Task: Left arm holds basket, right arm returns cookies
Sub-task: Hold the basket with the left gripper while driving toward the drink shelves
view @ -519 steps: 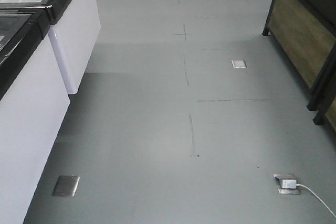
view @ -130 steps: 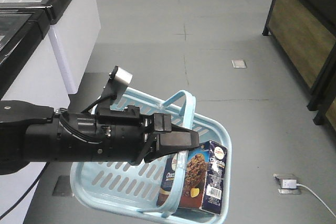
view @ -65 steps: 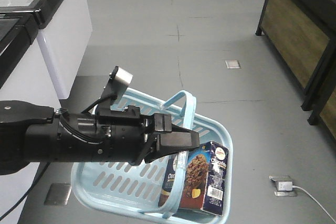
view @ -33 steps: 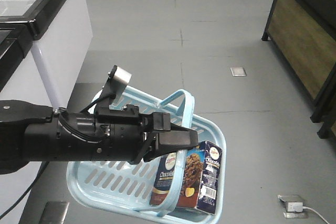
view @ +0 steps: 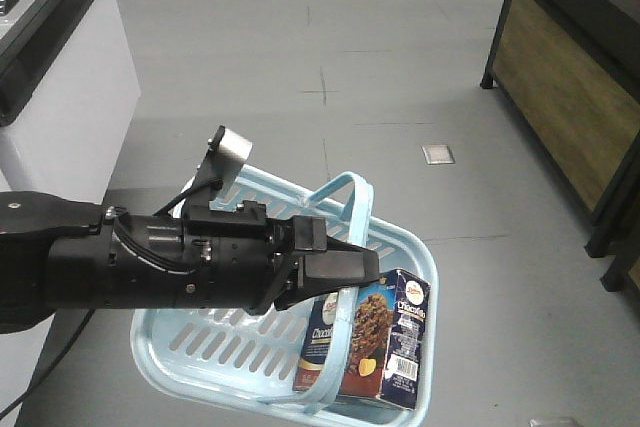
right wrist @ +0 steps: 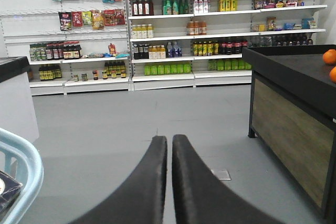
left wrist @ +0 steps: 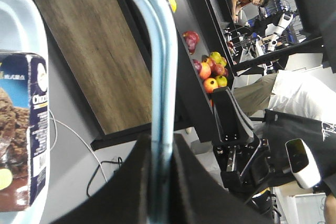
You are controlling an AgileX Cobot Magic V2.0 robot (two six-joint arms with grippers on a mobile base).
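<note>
The left arm (view: 150, 262) reaches out over a grey shop floor (view: 400, 77). Its gripper (view: 365, 267) pinches one hoop handle (left wrist: 163, 51) of the basket (view: 190, 319), which hangs tilted beneath it. The cookies (view: 375, 347) stand upright inside the basket, at the end beyond the gripper's tip. The right gripper (right wrist: 169, 139) holds nothing, its fingers pressed together, pointing toward shelves of bottles (right wrist: 184, 30).

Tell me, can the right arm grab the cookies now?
Probably, after opening. The cookies stand upright in the open-topped basket, though the handle held by the left gripper partly crosses them, and the right gripper is shut, pointing away.
</note>
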